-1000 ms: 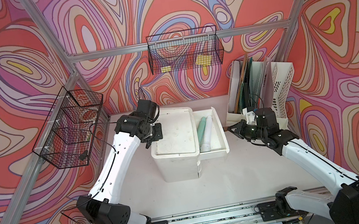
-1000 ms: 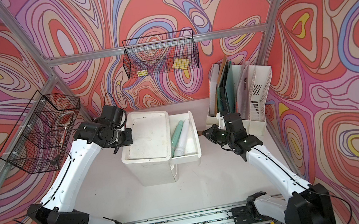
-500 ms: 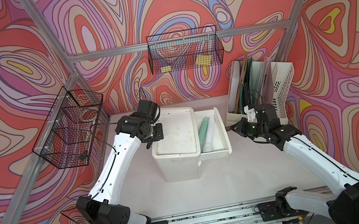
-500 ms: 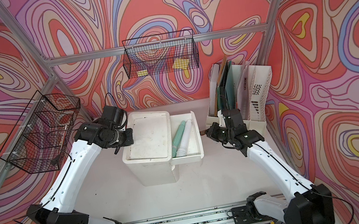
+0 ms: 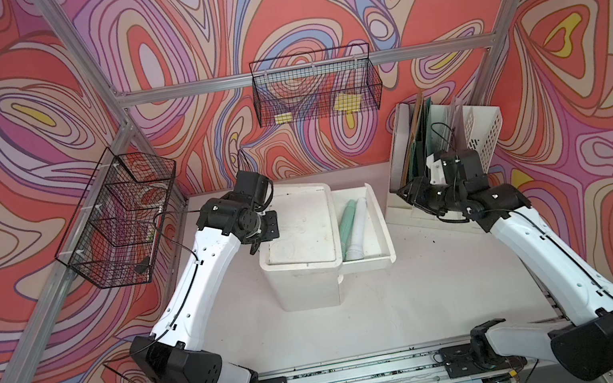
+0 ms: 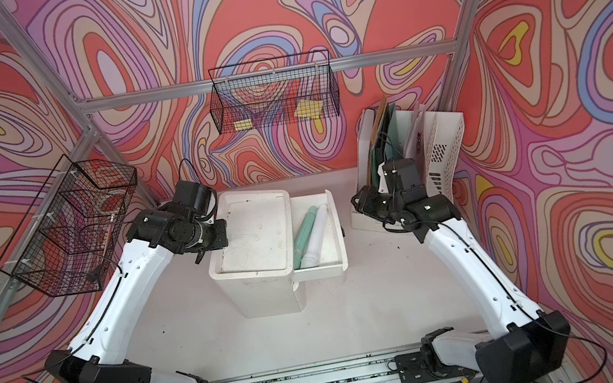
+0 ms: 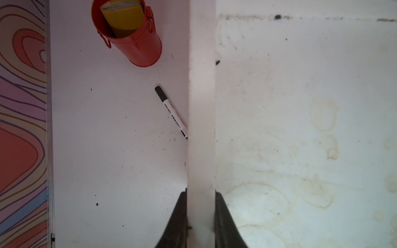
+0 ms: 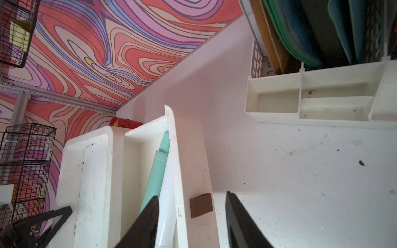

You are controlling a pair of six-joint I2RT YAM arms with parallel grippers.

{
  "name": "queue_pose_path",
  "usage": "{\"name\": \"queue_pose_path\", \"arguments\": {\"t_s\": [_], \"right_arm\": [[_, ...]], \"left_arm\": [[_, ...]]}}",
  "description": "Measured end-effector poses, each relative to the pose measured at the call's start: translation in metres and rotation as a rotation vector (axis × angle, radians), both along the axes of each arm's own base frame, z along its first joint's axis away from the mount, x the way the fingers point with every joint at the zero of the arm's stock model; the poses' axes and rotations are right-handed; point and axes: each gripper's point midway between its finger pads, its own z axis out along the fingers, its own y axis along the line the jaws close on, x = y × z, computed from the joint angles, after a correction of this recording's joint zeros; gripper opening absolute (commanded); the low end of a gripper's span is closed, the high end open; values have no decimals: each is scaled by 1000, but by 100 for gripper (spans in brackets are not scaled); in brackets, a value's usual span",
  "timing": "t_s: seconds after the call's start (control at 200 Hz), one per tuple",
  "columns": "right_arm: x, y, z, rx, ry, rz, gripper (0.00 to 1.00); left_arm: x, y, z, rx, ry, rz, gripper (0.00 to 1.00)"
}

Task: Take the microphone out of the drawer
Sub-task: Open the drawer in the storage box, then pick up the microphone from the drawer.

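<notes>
Top views: drawer (image 5: 380, 222) already pulled out of white cabinet (image 5: 297, 219) at mid-table. Microphone (image 5: 348, 223) (mint stick, best guess) laid inside, beside white tube (image 6: 318, 228).

Left wrist: left gripper (image 7: 200, 192) clenched on cabinet rim.

Right wrist: right gripper (image 8: 192, 195) spread, nothing held, brown handle (image 8: 200, 205) between jaws.

Opening judged done. Next: reach-in from above, pinch across microphone needed.

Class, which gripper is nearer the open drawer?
Right. The right gripper sits open just off the drawer front; the left gripper clamps the cabinet rim on the far side.
</notes>
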Motion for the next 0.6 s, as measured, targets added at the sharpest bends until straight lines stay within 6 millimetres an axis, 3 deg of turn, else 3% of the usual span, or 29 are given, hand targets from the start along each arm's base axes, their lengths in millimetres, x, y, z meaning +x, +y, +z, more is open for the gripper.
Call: {"name": "queue_pose_path", "arguments": {"t_s": [0.205, 0.31, 0.596], "right_arm": [[-6, 29, 27, -56, 30, 48, 48], [-7, 48, 29, -90, 73, 71, 48], [-25, 101, -10, -185, 247, 138, 47]], "left_arm": [[0, 0, 0, -2, -5, -1, 0], [0, 0, 0, -2, -8, -2, 0], [0, 0, 0, -9, -25, -4, 0]]}}
